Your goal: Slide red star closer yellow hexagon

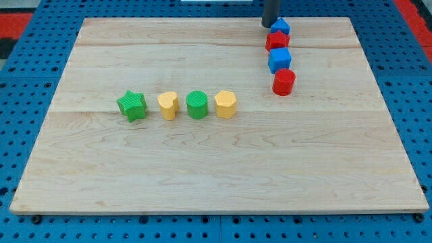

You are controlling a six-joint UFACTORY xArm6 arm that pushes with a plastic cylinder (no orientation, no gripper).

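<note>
Red star sits top right on the table, my tip just above-left. No jaws here, nothing held. Push from upper right, steering down-left toward the yellow hexagon.

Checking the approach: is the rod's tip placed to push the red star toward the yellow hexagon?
No: my tip sits just above-left of the red star block, beside the blue block; bare board lies toward the yellow hexagon block.
</note>
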